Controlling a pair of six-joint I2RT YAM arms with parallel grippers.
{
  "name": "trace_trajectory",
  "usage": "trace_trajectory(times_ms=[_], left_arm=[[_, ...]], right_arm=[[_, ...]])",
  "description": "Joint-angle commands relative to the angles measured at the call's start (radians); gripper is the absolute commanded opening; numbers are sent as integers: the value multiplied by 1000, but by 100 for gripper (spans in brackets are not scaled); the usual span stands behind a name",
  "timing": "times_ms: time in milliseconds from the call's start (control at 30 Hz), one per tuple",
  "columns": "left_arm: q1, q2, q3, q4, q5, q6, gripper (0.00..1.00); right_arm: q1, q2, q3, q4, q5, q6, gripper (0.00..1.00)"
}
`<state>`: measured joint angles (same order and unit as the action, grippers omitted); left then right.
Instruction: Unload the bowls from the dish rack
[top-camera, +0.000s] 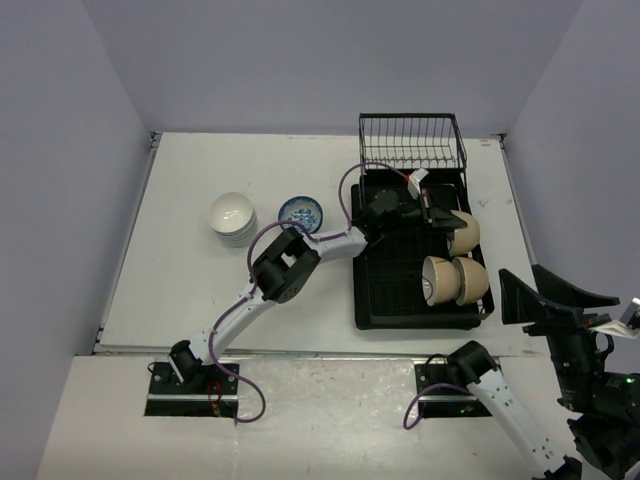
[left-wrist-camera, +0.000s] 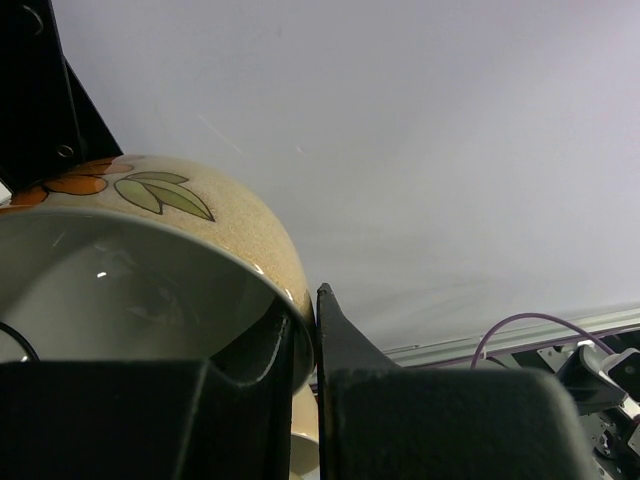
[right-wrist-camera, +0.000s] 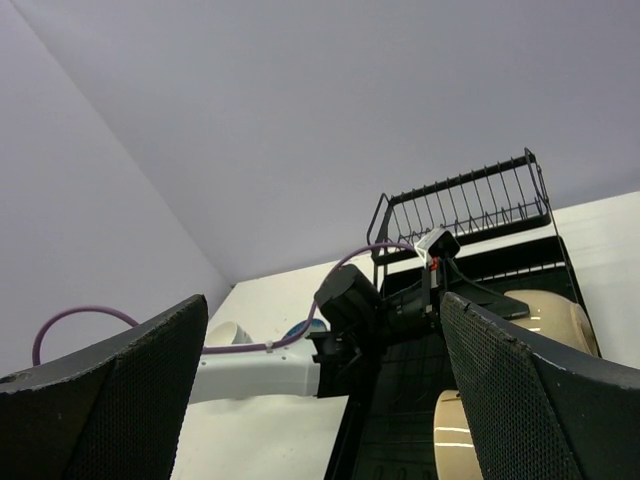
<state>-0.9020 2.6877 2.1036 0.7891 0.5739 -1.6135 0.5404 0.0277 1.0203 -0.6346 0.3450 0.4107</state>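
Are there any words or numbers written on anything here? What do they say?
No words or numbers can be read anywhere.
The tan bowl in the left hand has painted leaves and orange shapes, no letters.
The small white tag on that arm is too small to read.
The blue-and-white bowl shows only a pattern.

Soft even light falling from above, faint shadows lying beside the dish rack, small glints shining on the tan bowl, wrist-view foregrounds blurring.
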Motion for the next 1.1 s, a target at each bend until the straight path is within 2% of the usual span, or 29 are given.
trace_trajectory(times_ms=[0,233,400,533,700,933,1000,1067], left_arm=[[23,34,24,346,-48,-155,0],[38,-12,-129,478,-84,-196,0],[48,15,-113,584,-88,-241,0],[57,-15,-166,613,-82,-244,0],[66,-66,-228,484,-45,-184,0],[66,-133,-261,167,-23,-50,0],[66,-153,-264,115,-32,-5,0],[66,-158,-267,139,-32,-8,0]], right_arm=[[0,-6,-5,27,-20,-18,99],[-2,-9,-5,27,-21,-19,99],[-2,-11,-6,29,-24,-21,99],[0,-14,-9,27,-24,-21,99],[0,-14,-11,29,-31,-21,99],[0,-23,-12,27,-24,-26,99],[-2,-23,-12,27,-23,-27,99],[0,-23,-14,29,-18,-29,99]])
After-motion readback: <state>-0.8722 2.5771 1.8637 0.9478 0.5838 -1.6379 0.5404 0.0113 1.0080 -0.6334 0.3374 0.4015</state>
